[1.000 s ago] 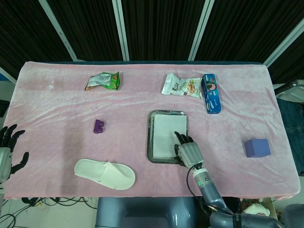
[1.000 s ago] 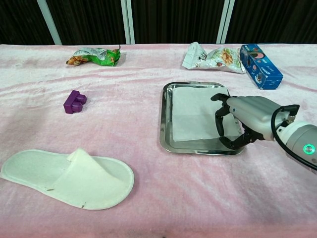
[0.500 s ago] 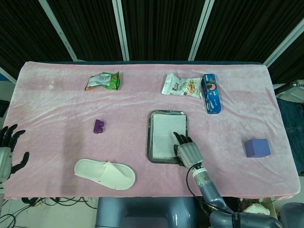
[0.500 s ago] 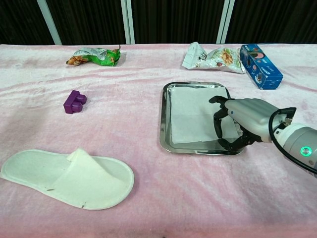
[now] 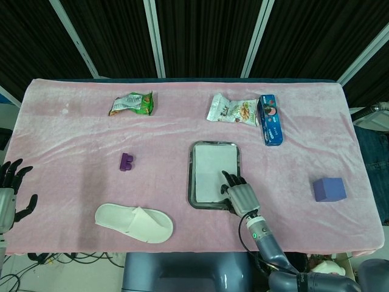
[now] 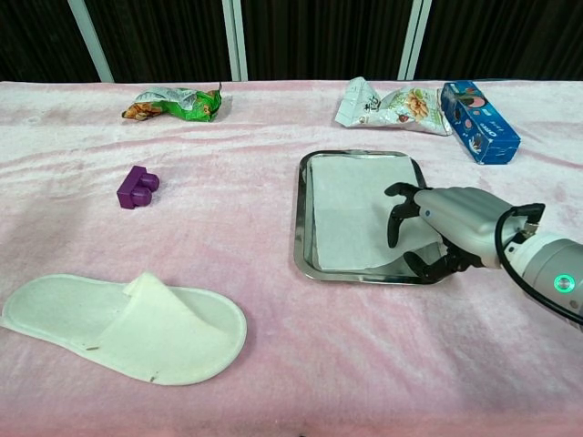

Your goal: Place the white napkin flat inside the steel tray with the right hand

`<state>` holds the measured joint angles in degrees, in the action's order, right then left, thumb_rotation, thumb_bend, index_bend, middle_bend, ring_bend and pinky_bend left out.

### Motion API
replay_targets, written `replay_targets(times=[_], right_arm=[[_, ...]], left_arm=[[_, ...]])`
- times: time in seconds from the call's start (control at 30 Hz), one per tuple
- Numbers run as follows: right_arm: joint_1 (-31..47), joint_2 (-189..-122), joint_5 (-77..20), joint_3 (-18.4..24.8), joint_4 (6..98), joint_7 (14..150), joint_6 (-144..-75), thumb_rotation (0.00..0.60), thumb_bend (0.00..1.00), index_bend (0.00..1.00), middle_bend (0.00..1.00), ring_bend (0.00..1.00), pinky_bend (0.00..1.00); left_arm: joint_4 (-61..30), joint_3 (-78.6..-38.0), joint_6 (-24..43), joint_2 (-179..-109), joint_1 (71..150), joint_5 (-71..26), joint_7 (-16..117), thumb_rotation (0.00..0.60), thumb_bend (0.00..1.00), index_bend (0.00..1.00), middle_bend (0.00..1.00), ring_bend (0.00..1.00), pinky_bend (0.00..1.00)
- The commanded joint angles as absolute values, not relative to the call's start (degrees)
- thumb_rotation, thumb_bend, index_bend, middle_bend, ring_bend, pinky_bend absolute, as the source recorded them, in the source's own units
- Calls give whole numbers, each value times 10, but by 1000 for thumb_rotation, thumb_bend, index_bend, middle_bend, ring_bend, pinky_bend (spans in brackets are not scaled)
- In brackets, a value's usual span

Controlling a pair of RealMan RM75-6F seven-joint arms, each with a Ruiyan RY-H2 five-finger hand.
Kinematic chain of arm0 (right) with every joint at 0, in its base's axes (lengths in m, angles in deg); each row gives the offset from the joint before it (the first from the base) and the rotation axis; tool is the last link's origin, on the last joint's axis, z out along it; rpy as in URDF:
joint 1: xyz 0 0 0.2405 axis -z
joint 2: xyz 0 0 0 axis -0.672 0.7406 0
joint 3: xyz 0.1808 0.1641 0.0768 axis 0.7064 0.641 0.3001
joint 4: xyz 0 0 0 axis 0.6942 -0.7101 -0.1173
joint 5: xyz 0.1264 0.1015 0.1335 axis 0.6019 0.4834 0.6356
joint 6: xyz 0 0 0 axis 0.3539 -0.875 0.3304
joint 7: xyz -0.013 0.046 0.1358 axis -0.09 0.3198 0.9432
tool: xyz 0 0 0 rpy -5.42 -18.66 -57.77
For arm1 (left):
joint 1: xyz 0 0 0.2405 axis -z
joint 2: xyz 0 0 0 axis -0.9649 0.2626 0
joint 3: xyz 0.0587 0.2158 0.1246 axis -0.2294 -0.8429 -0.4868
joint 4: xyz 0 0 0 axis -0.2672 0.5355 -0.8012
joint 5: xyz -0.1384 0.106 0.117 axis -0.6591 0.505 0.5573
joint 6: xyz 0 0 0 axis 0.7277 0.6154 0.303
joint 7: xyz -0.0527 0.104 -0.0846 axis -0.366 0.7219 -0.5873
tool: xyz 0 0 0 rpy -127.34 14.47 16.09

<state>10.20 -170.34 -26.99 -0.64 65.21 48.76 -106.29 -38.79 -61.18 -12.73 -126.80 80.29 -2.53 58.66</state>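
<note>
Over steel tray [image 6: 302,214], right hand [image 6: 446,232] touching white napkin [image 6: 351,205] w/ fingertips

Right hand [image 6: 446,232]: silver-grey shell over the back, black fingers [image 6: 395,228] with dark tips. Wrist section pale grey and rounded, marked with a small glowing green ring light [image 6: 564,281]. Black cable [image 6: 516,221] looped over the wrist behind the hand. Forearm grey, slim, darker towards the base in the head view.
Left hand [image 5: 8,190]: black fingers, light grey palm section, seen only in part at the frame edge.
</note>
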Motion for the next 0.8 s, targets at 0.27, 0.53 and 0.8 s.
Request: replay_targets(times=[0.27,0.53,0.8], right_arm=[[104,-1697,-269,-11,672,481,-1074,600,422,324,42,120,180],[104,-1682,-264,-15,707,470,-1075,600,413,287,41,120,180],[92,-1659,-253,7,736,471,-1072,600,410,261,51,121,180]], left_arm=[[-387,-612,-126,-1268,803,-26,587,600,377,194,60,0,7],[-388,-613,-126,-1268,803,-25,589,600,377,194,60,0,7],[-390,-613,-126,-1268,803,-25,590,600,378,194,60,0,7]])
